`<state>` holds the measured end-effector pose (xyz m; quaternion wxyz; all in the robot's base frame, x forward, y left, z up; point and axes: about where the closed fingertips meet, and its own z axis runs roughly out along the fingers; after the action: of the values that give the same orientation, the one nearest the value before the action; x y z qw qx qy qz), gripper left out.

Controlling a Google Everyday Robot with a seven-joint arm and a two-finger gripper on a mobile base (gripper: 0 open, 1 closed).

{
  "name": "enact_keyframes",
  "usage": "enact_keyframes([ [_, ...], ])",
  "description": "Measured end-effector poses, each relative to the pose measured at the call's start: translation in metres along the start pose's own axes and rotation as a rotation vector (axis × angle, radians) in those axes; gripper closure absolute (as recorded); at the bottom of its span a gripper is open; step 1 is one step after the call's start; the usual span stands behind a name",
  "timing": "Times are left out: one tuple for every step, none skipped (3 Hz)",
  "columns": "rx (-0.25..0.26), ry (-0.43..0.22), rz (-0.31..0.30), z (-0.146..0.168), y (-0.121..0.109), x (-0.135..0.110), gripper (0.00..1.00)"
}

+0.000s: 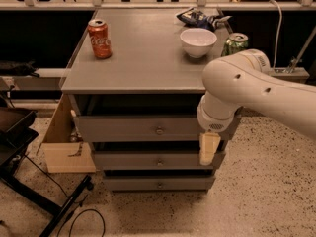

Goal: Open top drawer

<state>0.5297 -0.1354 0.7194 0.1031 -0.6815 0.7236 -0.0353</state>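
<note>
The top drawer (pixel 133 128) is the uppermost grey front of three in a grey cabinet, with a small round metal knob (pixel 159 131) at its middle. A dark gap shows between it and the tabletop. My gripper (pixel 208 149) hangs from the white arm (pixel 247 90) in front of the cabinet's right end. Its cream tip lies over the right end of the middle drawer (pixel 148 160), just below the top drawer's right end and well right of the knob. It holds nothing that I can see.
On the cabinet top (pixel 143 58) stand a red cola can (pixel 99 38), a white bowl (pixel 198 42), a green can (pixel 234 44) and a crumpled bag (pixel 200 17). A bottom drawer (pixel 158 183), a cardboard box (pixel 61 142) at the left and a black stand (pixel 19 147) with cables are near.
</note>
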Motion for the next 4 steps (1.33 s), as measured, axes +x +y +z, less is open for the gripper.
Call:
enact_keyframes([
  [-0.010, -0.029, 0.032, 0.021, -0.024, 0.008, 0.00],
  [-0.023, -0.054, 0.056, 0.038, -0.049, 0.008, 0.00],
  [-0.060, -0.070, 0.094, 0.063, -0.054, 0.009, 0.16],
  [-0.093, -0.072, 0.138, 0.081, -0.036, 0.019, 0.39],
])
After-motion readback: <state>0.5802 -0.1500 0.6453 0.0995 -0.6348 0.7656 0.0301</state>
